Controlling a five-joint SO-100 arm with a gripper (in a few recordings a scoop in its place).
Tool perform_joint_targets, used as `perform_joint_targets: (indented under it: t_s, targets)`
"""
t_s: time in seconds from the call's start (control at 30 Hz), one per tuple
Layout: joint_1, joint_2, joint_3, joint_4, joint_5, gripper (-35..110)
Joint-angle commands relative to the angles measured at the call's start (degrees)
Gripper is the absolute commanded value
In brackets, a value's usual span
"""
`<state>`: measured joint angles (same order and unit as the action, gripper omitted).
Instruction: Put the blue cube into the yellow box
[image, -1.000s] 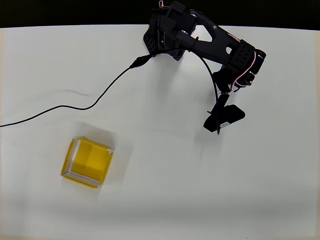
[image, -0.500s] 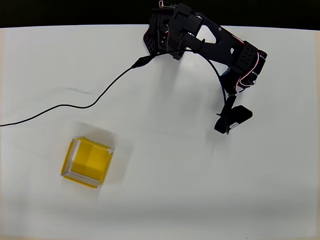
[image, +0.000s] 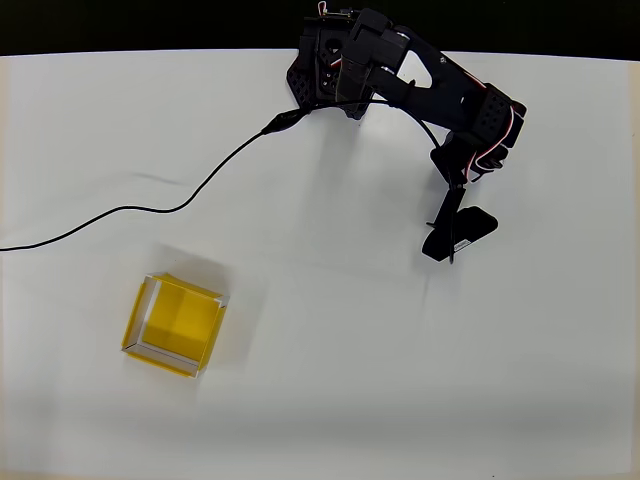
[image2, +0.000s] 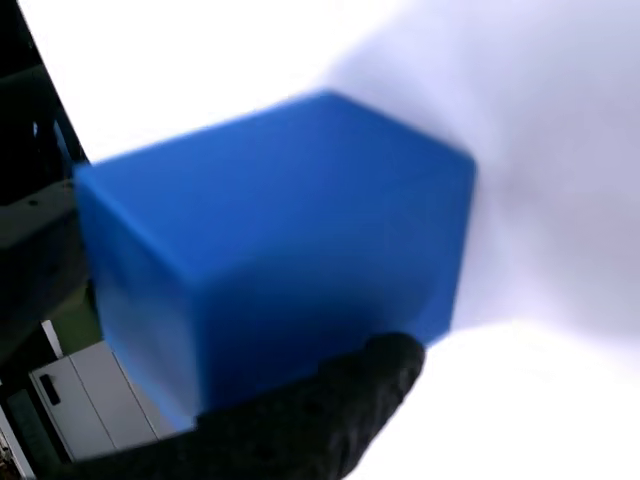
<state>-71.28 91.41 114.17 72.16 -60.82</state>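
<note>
You have the black two-finger gripper (image: 452, 238) closing around the small matte bright-blue cube (image2: 280, 250), for carrying to the shallow yellow open-topped box (image: 137, 338), well apart.

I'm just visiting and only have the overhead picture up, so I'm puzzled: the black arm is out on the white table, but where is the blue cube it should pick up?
Observer: In the wrist view the blue cube sits very close in front of the camera, so it is down at the gripper.
Operator: Is it being held?
Observer: A black finger overlaps the cube's lower edge, but the picture is blurred, and I cannot tell whether the grip is closed.
Operator: Any markings on it?
Observer: None that I can see. Its visible faces are plain blue.
</note>
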Motion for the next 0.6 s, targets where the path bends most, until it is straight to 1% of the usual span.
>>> perform_joint_targets:
  t_s: [0.0,0.3,0.57]
  targets:
    - [-1.05,2.29,-0.26,0.88,-1.23,32]
    - [-0.70,3.52,0.70,-1.23,-2.29,19]
    - [-0.35,4.66,1.41,-1.49,-3.96,15]
